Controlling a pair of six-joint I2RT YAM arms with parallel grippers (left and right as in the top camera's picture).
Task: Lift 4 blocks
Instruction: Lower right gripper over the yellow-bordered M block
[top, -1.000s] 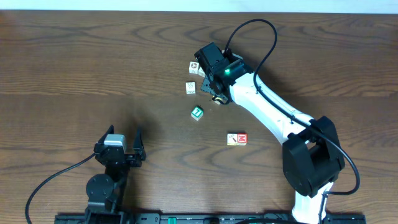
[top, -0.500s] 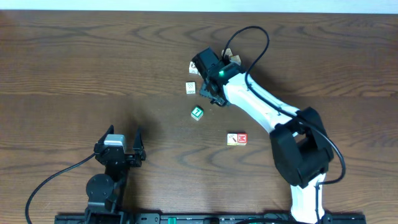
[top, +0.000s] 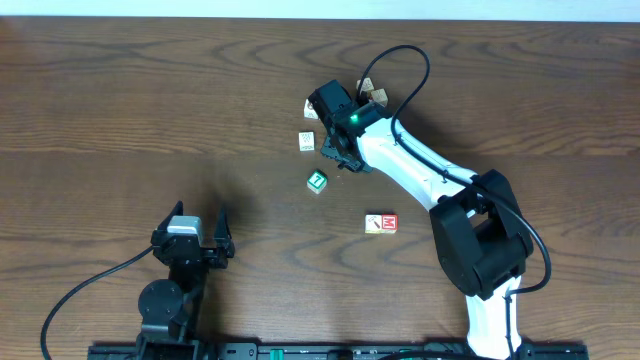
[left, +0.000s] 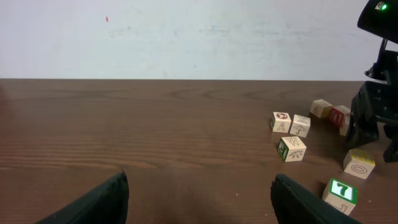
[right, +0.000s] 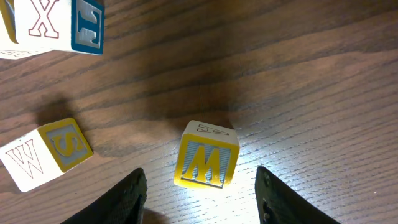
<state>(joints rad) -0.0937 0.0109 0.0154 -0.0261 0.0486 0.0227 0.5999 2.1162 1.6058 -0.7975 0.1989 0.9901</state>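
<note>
On the wooden table we poise our right gripper spread astride the yellow W block, likely to pinch it; our left gripper rests spread.

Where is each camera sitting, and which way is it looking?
Overhead: fixed above the table, looking straight down; shows the left gripper, the right arm and the right gripper.
Left wrist: low on the left gripper, looking level across the table toward the wall; its two open fingers frame the bottom.
Right wrist: on the right gripper, looking down at a yellow block framed by its open fingers.
Shared: the green block shows from overhead and in the left wrist view.
</note>
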